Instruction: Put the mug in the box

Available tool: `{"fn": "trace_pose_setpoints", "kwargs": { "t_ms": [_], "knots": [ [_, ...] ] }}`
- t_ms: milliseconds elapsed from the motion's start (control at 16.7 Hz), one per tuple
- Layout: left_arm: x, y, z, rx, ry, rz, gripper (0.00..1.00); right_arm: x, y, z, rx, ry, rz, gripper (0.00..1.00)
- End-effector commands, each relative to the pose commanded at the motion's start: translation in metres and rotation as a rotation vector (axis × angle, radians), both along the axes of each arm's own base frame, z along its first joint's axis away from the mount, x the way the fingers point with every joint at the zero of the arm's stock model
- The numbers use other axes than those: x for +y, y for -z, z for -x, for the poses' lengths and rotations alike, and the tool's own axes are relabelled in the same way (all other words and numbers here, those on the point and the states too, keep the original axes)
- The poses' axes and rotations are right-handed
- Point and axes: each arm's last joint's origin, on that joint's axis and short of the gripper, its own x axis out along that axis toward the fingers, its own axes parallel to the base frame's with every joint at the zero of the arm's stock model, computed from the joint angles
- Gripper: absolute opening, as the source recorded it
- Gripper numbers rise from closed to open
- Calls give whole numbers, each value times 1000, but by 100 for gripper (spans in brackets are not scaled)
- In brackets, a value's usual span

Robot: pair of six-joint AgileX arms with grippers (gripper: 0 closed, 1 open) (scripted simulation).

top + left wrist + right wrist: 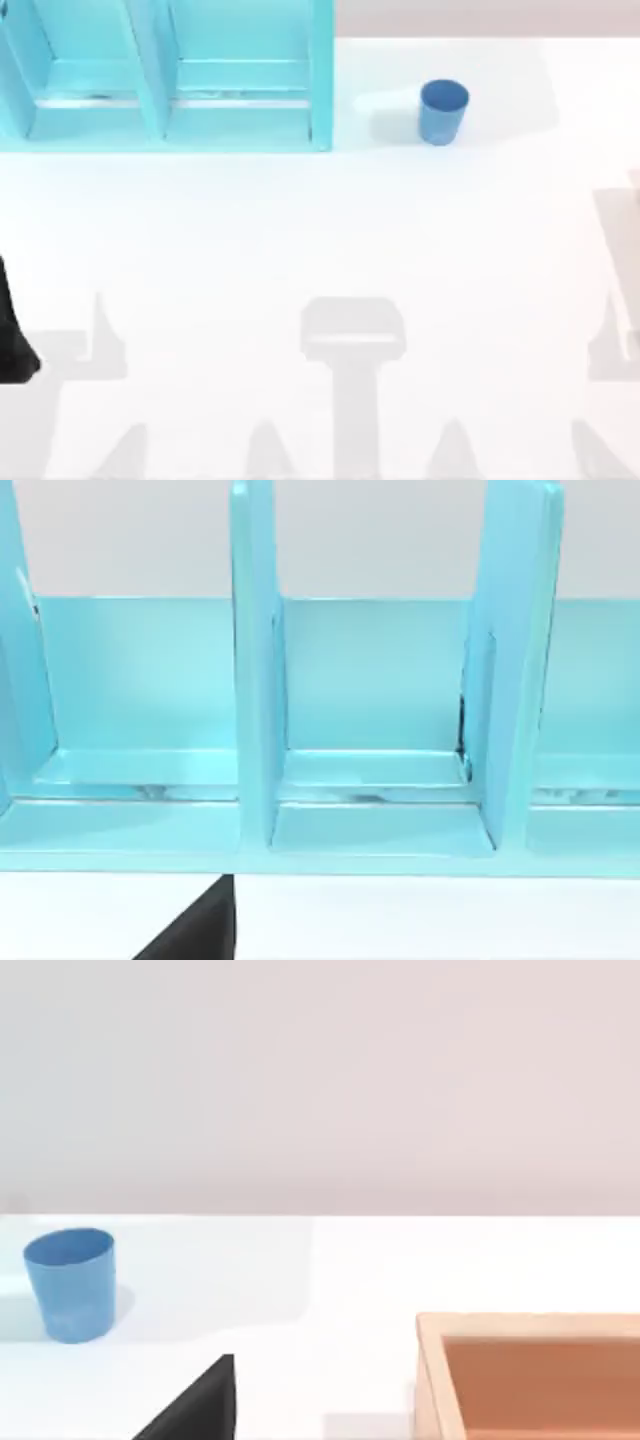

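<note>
The mug [443,111] is a small plain blue cup standing upright on the white table, at the back and just right of the cyan shelving. In the right wrist view the mug [70,1283] stands well apart from the box [430,1380], an open tray with a pale wooden rim and orange inside. A dark part of my right gripper [195,1410] shows low in that view, short of both. My left arm [12,340] is parked at the table's left edge. A dark part of the left gripper [195,932] faces the shelving.
The cyan shelving [165,75] with upright dividers takes up the back left of the table, and its compartments [375,780] hold nothing. A pale tan patch [622,250] lies at the table's right edge. White tabletop stretches across the middle and front.
</note>
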Motion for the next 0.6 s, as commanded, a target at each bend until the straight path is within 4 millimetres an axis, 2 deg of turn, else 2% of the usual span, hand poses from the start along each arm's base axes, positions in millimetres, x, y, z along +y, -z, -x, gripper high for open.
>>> {"fn": "trace_pose_setpoints", "kwargs": {
  "t_ms": [180,300,420,600],
  "knots": [
    [0,0,0,0,0,0,100,0,-1,0,3,0,0,100],
    [0,0,0,0,0,0,100,0,-10,-1,24,-1,2,100],
    [0,0,0,0,0,0,100,1,-25,-3,62,-1,3,100],
    [0,0,0,0,0,0,100,2,-60,-14,145,-1,7,100]
  ]
}}
